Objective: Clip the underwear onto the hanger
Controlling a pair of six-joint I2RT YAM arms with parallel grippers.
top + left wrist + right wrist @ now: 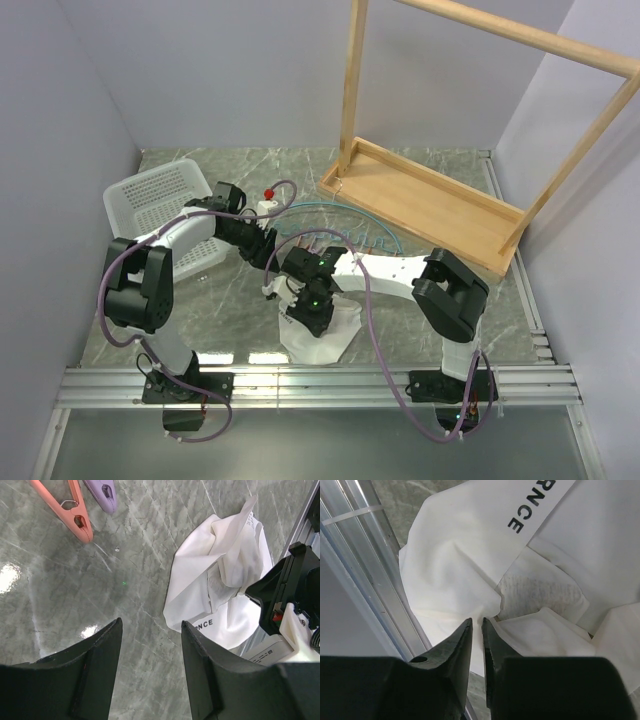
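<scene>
The white underwear (322, 342) lies crumpled on the marble table near the front rail, with a printed waistband showing. My right gripper (305, 315) sits right on it. In the right wrist view its jaws (476, 620) are closed to a thin slit, pinching a fold of the cloth (465, 565). My left gripper (272, 258) is open and empty above bare table (151, 625), just left of the underwear (220, 580). The teal hanger (352, 210) lies flat behind both grippers. An orange-red clip (75, 511) and a purple clip (102, 492) show beyond the left gripper.
A white perforated basket (160, 200) stands at the back left. The wooden rack frame (420, 195) stands at the back right. The metal front rail (320, 380) runs just in front of the underwear. The right arm's wrist (292, 620) is close on the left gripper's right.
</scene>
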